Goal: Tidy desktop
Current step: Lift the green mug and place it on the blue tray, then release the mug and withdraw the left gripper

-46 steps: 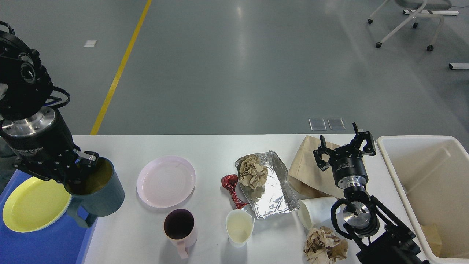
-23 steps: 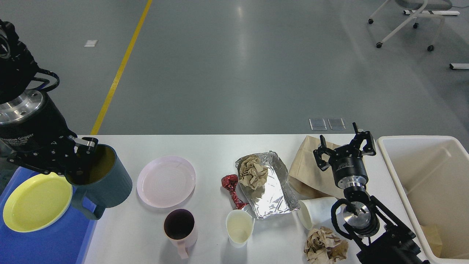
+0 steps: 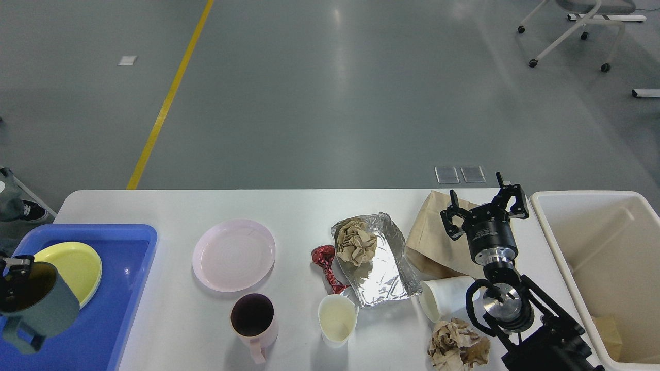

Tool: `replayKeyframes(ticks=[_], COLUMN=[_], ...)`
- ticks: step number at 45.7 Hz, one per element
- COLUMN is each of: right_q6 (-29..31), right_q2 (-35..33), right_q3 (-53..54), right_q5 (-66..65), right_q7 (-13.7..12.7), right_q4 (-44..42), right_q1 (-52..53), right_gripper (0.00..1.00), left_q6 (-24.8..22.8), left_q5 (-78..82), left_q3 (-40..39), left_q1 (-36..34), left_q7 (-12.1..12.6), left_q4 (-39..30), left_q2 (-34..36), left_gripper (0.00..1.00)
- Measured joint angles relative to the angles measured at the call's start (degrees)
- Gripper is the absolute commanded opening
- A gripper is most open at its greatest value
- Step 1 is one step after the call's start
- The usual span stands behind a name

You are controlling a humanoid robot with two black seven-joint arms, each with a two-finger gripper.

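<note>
Our left pincer (image 3: 11,268), barely visible at the frame edge, its opening unclear, carries a grey mug (image 3: 36,306) over the blue tray (image 3: 129,257) on the white tabletop (image 3: 299,206); setting it down looks next, while our right pincer (image 3: 484,208) hangs open and empty.

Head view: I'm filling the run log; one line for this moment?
left gripper: holds grey mug over tray | right gripper: open, above bag | desktop: cluttered
</note>
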Motion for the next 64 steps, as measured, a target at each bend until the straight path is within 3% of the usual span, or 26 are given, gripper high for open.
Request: replayKeyframes(ticks=[11, 23, 33, 43, 64], right_q6=[0.0, 0.0, 0.0, 0.0, 0.0], right_q2=[0.0, 0.0, 0.0, 0.0, 0.0], right_q3=[0.0, 0.0, 0.0, 0.0, 0.0], right_q5=[0.0, 0.0, 0.0, 0.0, 0.0], right_q7=[0.0, 0.0, 0.0, 0.0, 0.0], right_q4=[0.0, 0.0, 0.0, 0.0, 0.0], right_q1=[0.0, 0.0, 0.0, 0.0, 0.0], right_gripper=[1.0, 1.0, 1.0, 1.0, 1.0], left_q6=[5.7, 10.2, 14.0, 14.2, 10.1], left_q5=[9.8, 10.5, 11.9, 12.3, 11.9], left_q3=[-14.8, -20.9, -28.6, -30.4, -30.1], left_q1=[20.0, 31.5, 40.6, 43.7, 45.1], left_q7=[-2.4, -6.7, -7.9, -12.6, -15.2], left_q4=[8.4, 17.1, 19.3, 20.9, 22.9], left_q2=[7.6, 8.8, 8.7, 9.5, 14.3], left_gripper=[0.01, 0.01, 0.02, 0.03, 0.04])
